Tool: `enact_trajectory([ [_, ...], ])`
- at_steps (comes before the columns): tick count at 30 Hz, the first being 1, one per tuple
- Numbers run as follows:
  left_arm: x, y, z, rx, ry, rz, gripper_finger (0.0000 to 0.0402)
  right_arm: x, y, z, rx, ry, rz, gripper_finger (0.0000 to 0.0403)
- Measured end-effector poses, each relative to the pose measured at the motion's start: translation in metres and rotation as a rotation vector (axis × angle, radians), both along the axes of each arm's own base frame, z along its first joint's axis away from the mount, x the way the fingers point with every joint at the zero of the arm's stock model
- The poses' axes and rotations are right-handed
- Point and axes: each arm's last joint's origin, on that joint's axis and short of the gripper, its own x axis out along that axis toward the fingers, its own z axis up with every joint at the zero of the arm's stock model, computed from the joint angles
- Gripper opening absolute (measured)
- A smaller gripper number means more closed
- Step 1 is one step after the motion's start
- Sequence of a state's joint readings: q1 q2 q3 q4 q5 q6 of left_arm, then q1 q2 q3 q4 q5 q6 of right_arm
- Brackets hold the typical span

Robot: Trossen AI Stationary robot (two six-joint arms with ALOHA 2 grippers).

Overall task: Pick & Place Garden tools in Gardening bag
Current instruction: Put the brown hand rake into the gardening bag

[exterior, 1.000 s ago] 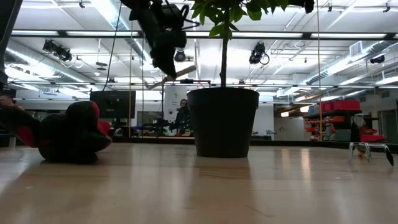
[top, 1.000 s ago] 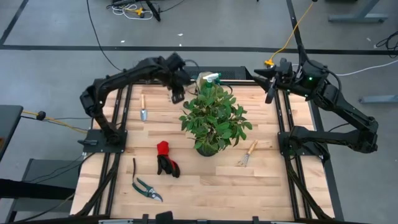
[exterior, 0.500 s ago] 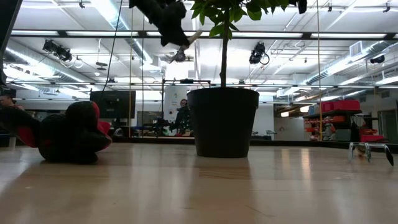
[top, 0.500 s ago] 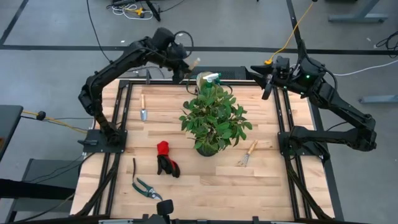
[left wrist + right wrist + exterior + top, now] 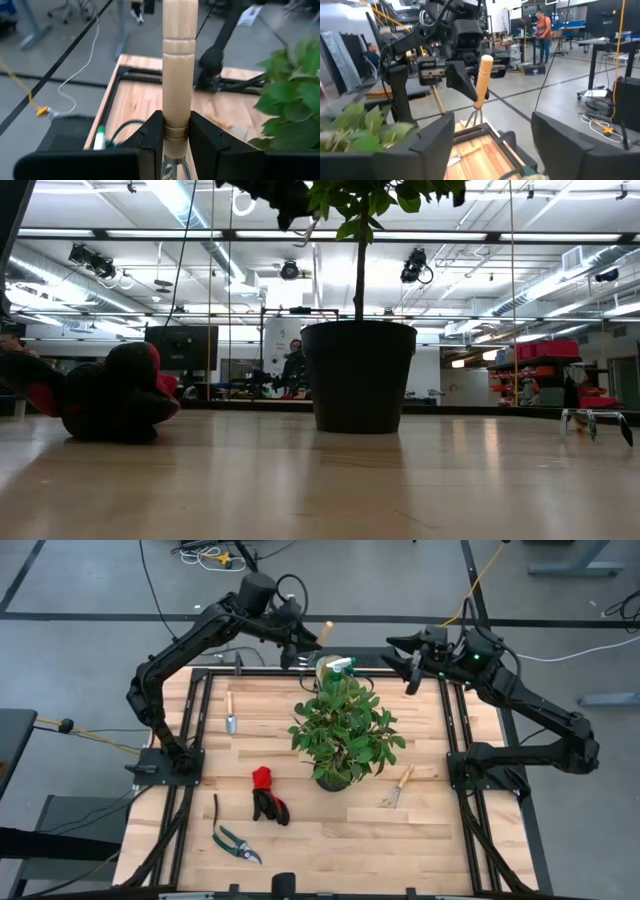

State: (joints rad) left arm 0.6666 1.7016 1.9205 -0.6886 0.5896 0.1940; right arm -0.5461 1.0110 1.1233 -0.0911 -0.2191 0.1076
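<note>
My left gripper (image 5: pixel 303 640) is high above the table's far edge, shut on a wooden-handled hand rake (image 5: pixel 481 82). My right gripper (image 5: pixel 405 660) hangs open at the same height to its right, fingers (image 5: pixel 436 145) wide apart and facing the rake. Behind the potted plant (image 5: pixel 345 730), the tan gardening bag (image 5: pixel 326 668) shows with a green spray bottle (image 5: pixel 345 664) at it. Lying flat on the table are a trowel (image 5: pixel 230 715), red-and-black gloves (image 5: pixel 267 795), pruning shears (image 5: pixel 233 840) and a second rake (image 5: pixel 398 787). My left gripper pinches the rake's wooden handle at its lower end (image 5: pixel 176 131), just above the metal neck, between its two fingers (image 5: pixel 150 137). The fingers lie across the handle, slanting slightly down toward the table's right. The rake is lifted clear, nearly upright, handle end up (image 5: pixel 485 61), tines (image 5: pixel 475 117) below.
The plant's dark pot (image 5: pixel 360 375) stands mid-table and its foliage spreads wide just in front of the bag. The gloves (image 5: pixel 110 395) lie near left, the second rake (image 5: pixel 595 423) to the right. Dark frame rails run along both table sides (image 5: pixel 455 730).
My left gripper has risen with the rake and gone toward the far edge, tipping up from pointing down to nearly level, so the handle now stands up. My right gripper has gone toward the table's left, nearer the rake, and has opened wider.
</note>
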Motion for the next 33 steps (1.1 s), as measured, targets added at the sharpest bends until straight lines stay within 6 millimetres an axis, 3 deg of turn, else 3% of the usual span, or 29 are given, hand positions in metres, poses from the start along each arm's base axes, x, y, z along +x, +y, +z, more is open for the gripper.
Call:
enact_trajectory([
  [9,0.005,-0.003,0.008,0.037,-0.091,-0.07,0.0075,0.028,-0.016,-0.007,0.013,-0.06,0.036,0.0317],
  [18,0.008,-0.006,0.01,0.034,-0.113,-0.115,0.0075,0.038,-0.027,-0.008,0.033,-0.124,0.072,0.0318],
  [33,0.045,-0.009,-0.002,0.044,-0.198,-0.178,0.0075,0.052,-0.039,-0.012,0.039,-0.189,0.145,0.0318],
])
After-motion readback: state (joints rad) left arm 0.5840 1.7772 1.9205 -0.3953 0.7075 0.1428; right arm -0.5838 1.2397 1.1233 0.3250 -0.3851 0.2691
